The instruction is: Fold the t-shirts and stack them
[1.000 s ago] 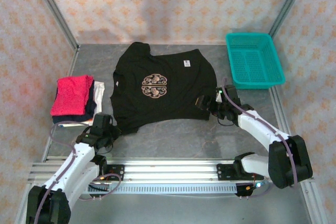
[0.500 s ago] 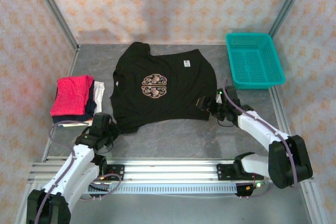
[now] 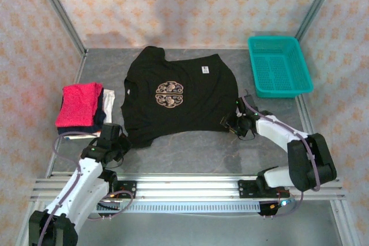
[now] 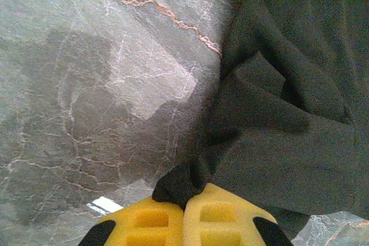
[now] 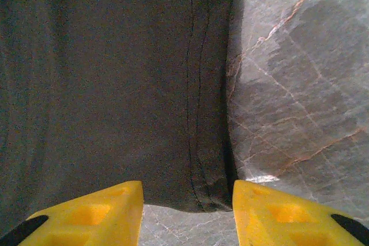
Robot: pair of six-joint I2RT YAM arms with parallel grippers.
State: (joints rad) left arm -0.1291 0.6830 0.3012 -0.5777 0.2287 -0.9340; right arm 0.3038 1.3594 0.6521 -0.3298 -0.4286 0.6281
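Grey marbled table: black tee ctr, tee stack L, teal basket R.

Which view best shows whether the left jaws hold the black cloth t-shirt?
Left wrist: the black cloth t-shirt bunches between the shut yellow jaws. Top external shows that pinch too small; right wrist shows the other hem corner, between open jaws.

The overhead view is lit evenly and softly from above. Shadows on the table are faint, and the left wall washes out toward pink. The black t-shirt renders as a flat dark area with little fold detail. The left wrist view shows a pale glare patch on the stone surface. The right wrist view is grainy across the cloth, with a soft-edged shadow on the stone at right.
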